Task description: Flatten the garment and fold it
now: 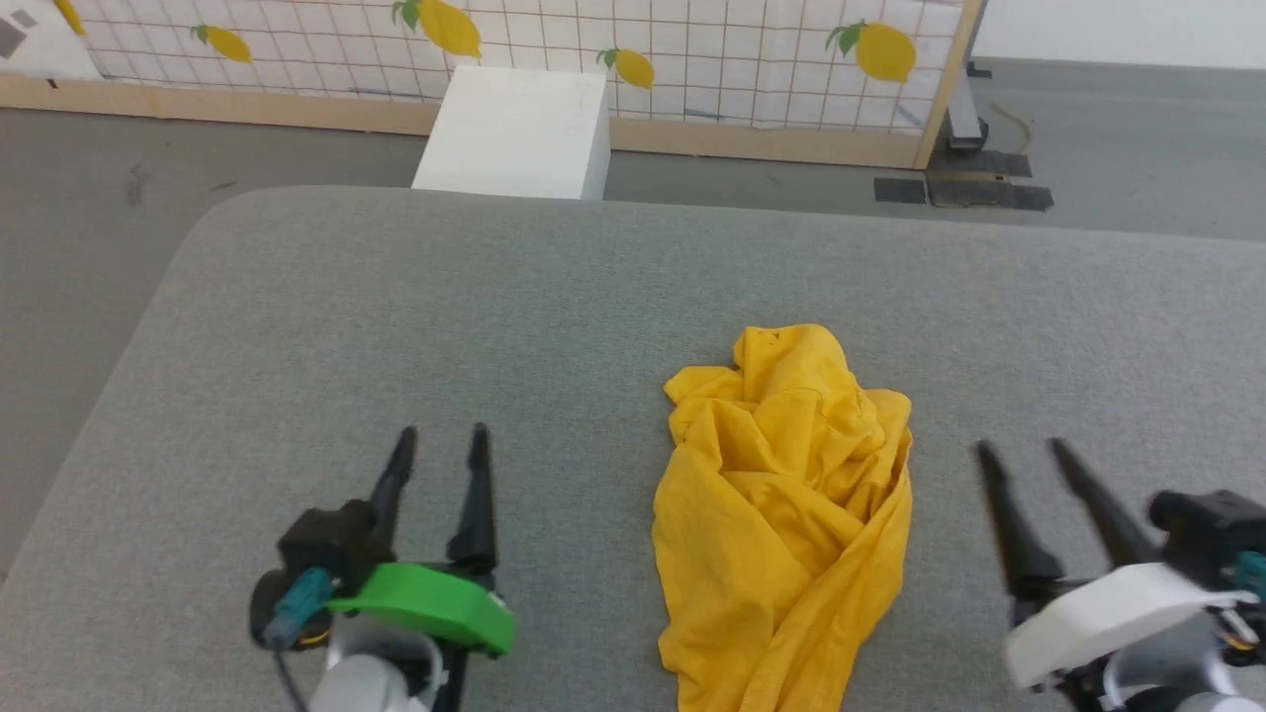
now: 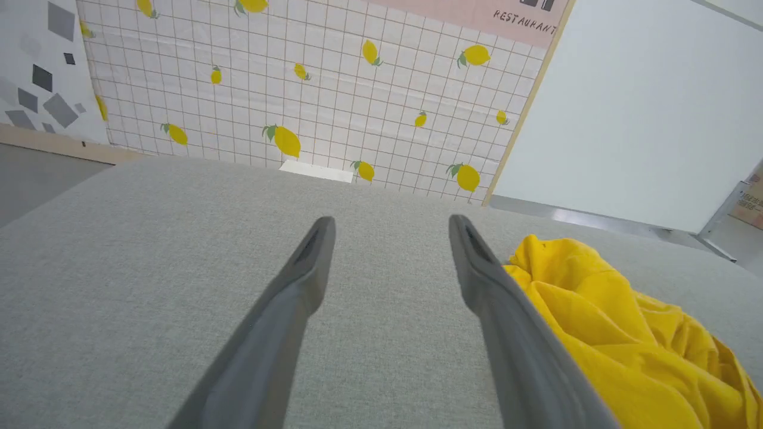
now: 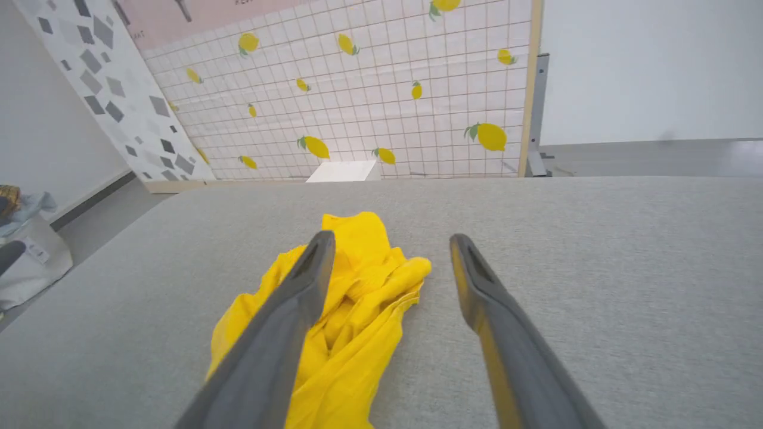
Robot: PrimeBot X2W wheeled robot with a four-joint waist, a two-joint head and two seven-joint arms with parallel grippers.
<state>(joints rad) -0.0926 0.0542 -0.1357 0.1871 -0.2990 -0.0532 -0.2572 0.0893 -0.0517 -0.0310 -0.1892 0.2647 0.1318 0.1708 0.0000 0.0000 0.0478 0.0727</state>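
The garment (image 1: 786, 514) is a bright yellow T-shirt lying crumpled in a long heap on the grey table (image 1: 396, 316), with no print showing. My left gripper (image 1: 440, 443) hovers open to its left, well apart from the cloth. In the left wrist view the garment (image 2: 626, 322) bunches beside the right finger, and my left gripper (image 2: 390, 229) holds nothing. My right gripper (image 1: 1019, 453) stands open just right of the heap. Seen from the right wrist, the garment (image 3: 357, 286) lies partly behind the left finger, and my right gripper (image 3: 390, 244) is empty.
A white box (image 1: 519, 129) stands on the floor beyond the table's far edge, in front of a lemon-patterned tiled panel (image 1: 692, 59). The table's rounded far-left corner (image 1: 213, 213) drops to grey floor. A pale bag (image 3: 24, 262) sits on the floor at far left.
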